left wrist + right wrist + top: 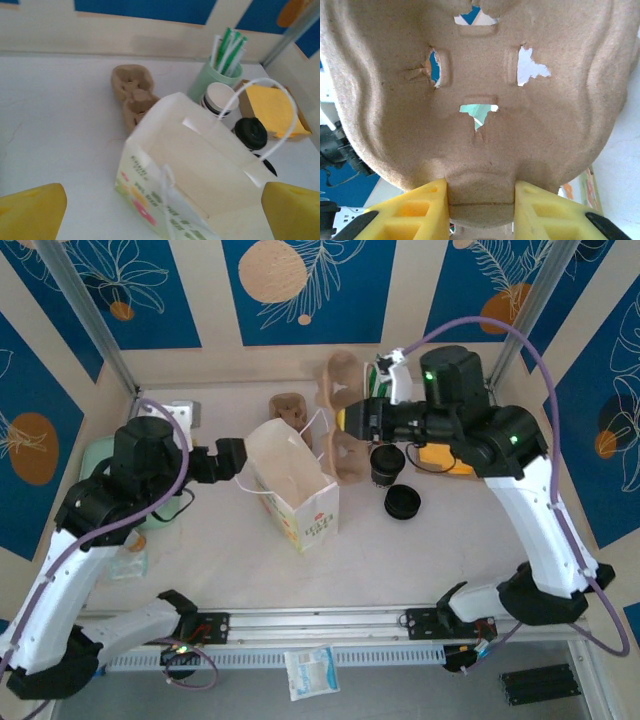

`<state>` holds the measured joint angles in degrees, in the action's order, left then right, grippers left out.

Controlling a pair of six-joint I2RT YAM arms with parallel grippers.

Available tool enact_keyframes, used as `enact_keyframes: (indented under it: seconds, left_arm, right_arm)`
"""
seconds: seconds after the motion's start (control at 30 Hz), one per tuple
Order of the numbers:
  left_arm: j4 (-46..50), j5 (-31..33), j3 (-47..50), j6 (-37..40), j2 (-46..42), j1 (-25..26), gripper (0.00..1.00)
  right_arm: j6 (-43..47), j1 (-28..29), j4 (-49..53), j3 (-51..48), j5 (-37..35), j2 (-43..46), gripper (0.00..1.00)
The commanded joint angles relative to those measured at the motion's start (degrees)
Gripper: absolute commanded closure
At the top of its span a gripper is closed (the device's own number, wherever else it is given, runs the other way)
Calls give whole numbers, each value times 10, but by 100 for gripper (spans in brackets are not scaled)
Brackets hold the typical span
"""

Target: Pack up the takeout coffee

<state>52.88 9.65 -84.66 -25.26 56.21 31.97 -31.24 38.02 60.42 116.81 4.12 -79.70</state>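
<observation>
The takeout coffee [387, 462], a small cup under a black lid [251, 133], stands on the table right of the open white paper bag [292, 480] [195, 165]. My right gripper [345, 420] [481, 200] is shut on the edge of a brown pulp cup carrier [347, 462] [470, 65], held up on edge between the bag and the coffee. My left gripper [243, 462] [162, 212] hangs open at the bag's left side, with nothing between its yellow fingers [30, 212].
A second pulp carrier [288, 407] [132, 90] lies behind the bag. A loose black lid [402, 502], a stack of lidless cups [220, 97], a green holder of straws [215, 75] and yellow napkins [272, 107] are at the right. A green tray [100, 455] sits at the far left.
</observation>
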Motion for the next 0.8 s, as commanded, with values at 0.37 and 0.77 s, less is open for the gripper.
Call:
enact_keyframes:
  seconds: [0.37, 0.77]
  left_arm:
    - [-68, -105, 114, -23, -17, -53, 5]
    - [-99, -137, 153, -16, -14, -56, 38]
  right_arm:
    - [59, 99, 124, 222, -84, -206, 68]
    - [74, 116, 176, 300, -97, -305, 68]
